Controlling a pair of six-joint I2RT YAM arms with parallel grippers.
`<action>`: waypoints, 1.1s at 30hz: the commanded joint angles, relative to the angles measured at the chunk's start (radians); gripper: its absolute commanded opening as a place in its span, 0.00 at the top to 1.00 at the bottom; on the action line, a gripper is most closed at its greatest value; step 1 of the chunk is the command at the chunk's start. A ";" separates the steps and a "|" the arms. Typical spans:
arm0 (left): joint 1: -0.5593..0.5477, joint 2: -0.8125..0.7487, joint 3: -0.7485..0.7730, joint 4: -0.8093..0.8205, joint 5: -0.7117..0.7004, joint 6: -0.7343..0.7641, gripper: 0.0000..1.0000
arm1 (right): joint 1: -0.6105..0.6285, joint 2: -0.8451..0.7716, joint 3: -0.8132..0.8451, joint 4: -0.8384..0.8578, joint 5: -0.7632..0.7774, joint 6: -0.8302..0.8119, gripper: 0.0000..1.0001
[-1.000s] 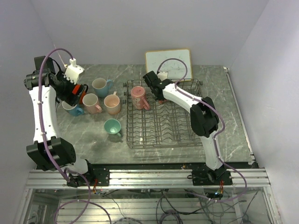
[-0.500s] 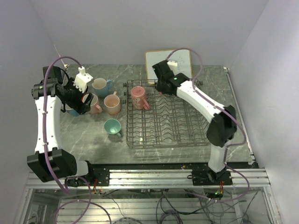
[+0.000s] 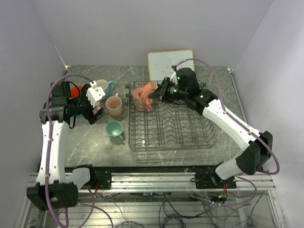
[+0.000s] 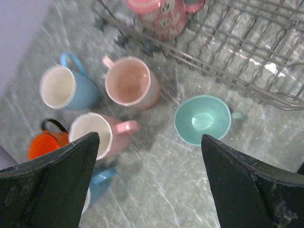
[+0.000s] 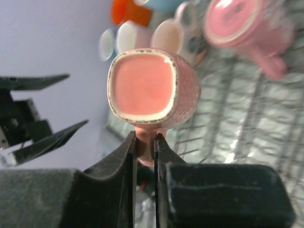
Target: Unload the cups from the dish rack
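So the right hand (image 5: 145, 142) is clamped on the handle of a pink mug (image 5: 152, 85), pinching just that handle, with the mug tipped over so its square-ish base faces the wrist cam. From the top view the mug hangs over the far left corner of the dish rack (image 3: 171, 137), right beside a second pink mug (image 3: 140, 99) that sits in the rack. The left hand (image 4: 149, 137) is wide open and holding nothing, hovering over the group of cups on the bench (image 3: 90, 142): teal mug (image 4: 202, 118), peach mug (image 4: 128, 80), light blue mug (image 4: 59, 88), orange mug (image 4: 42, 142) and a couple more. I'd say we're mid-carry, near the end of the job, with this mug and the one in the rack left to go. Next it needs to swing left over the rack wall, turn upright, and come down in a free spot by the group. With a handle-only grip it could pivot, and the left arm is kind of parked in the landing zone.
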 commanded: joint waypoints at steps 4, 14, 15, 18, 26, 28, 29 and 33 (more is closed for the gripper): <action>-0.031 -0.154 -0.042 0.175 0.185 0.065 0.01 | 0.003 -0.110 -0.274 0.598 -0.491 0.342 1.00; -0.039 -0.209 -0.011 0.152 0.291 0.072 0.01 | 0.101 -0.056 -0.372 1.067 -0.556 0.662 1.00; -0.038 -0.214 -0.004 0.160 0.302 0.053 0.01 | 0.111 -0.049 -0.375 1.104 -0.550 0.686 1.00; -0.040 -0.233 0.015 0.206 0.338 -0.030 0.01 | 0.142 -0.034 -0.372 1.150 -0.527 0.724 1.00; -0.039 -0.266 0.074 0.230 0.406 -0.133 0.04 | 0.188 -0.008 -0.359 1.241 -0.491 0.791 1.00; -0.040 -0.268 0.079 0.227 0.411 -0.136 0.07 | 0.211 0.001 -0.353 1.260 -0.481 0.803 1.00; -0.040 -0.268 0.080 0.232 0.413 -0.145 0.08 | 0.221 0.007 -0.348 1.261 -0.476 0.804 1.00; -0.039 -0.270 0.076 0.272 0.426 -0.204 0.15 | 0.256 0.028 -0.365 1.338 -0.441 0.847 1.00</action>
